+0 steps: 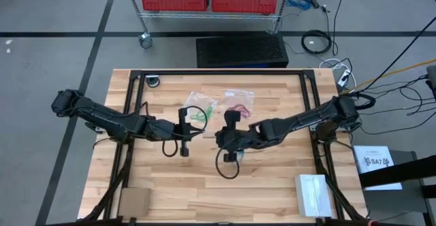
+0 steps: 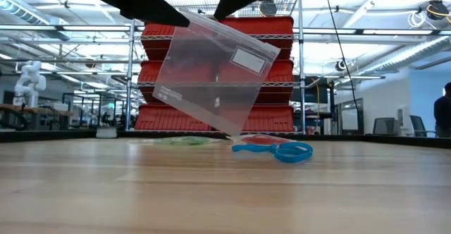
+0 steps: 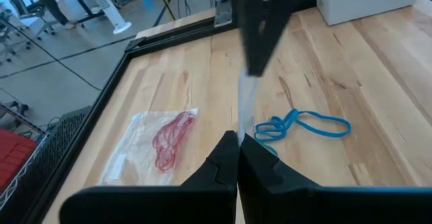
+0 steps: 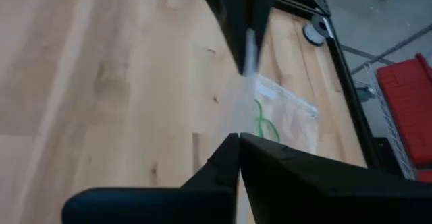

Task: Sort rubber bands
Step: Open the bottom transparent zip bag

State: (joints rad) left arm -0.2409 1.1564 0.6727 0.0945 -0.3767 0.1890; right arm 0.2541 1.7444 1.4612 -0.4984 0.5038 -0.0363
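Note:
A clear zip bag (image 2: 211, 72) hangs tilted above the table between my two grippers. My left gripper (image 2: 183, 20) and my right gripper (image 2: 220, 14) are both shut on its upper edge. The bag's lowest corner (image 2: 232, 131) hangs just over a small heap of blue rubber bands (image 2: 282, 151) on the wood (image 3: 304, 124). Farther back lie two flat clear bags, one with green rubber bands (image 1: 199, 107) and one with red rubber bands (image 1: 238, 103). In the high view the two grippers face each other at the table's middle. My left gripper pinches the bag's upper edge at its upper left corner (image 2: 189, 21) between its two fingers, slanting down from the table's left. The bag hangs below, clear of the table. My right gripper pinches the same upper edge a little farther right (image 2: 224, 21), slanting down from the right. In its wrist view the bag (image 4: 247, 82) shows edge-on just past the shut fingertips.
A black metal frame (image 1: 225, 73) runs around the table top. A white box (image 1: 312, 193) stands at the near right and a cardboard piece (image 1: 134, 200) at the near left. Black cable loops (image 1: 228, 166) hang under the arms. Red bins (image 2: 211, 118) stand beyond the far edge.

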